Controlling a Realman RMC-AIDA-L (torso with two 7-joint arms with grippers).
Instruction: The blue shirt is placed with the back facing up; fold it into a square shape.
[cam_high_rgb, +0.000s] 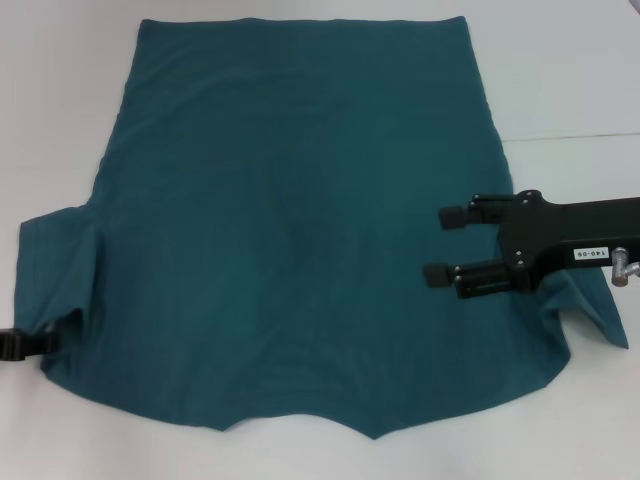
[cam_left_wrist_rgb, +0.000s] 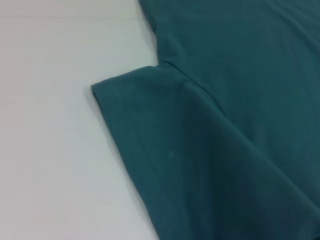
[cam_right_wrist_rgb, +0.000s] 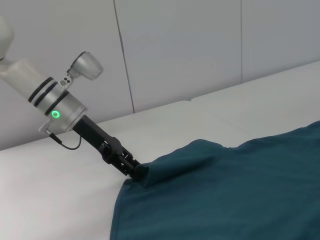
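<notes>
One garment is filling the head view: the blue shirt (cam_high_rgb: 300, 240) is lying spread flat across the middle of the white table (cam_high_rgb: 560, 70), its hem toward the far edge and its neckline toward the near edge; no fold is showing in the body, so the folding looks to be at its very start, with both side folds and the lengthwise folds left to do. The right gripper (cam_high_rgb: 442, 245) is hovering over the shirt's right side, its two fingers standing apart and holding nothing; the left gripper (cam_high_rgb: 25, 343) is sitting at the left sleeve near the table's near-left corner, only its tip showing.

In the left wrist view the left sleeve (cam_left_wrist_rgb: 150, 125) is lying on the table, slightly rumpled, with a crease running into the body; that arm's own fingers are not showing.

In the right wrist view the left gripper (cam_right_wrist_rgb: 134, 170) is appearing farther off, its tip buried at the sleeve edge, which is bunching and lifting around it; I cannot tell whether it is clamping the cloth.
</notes>
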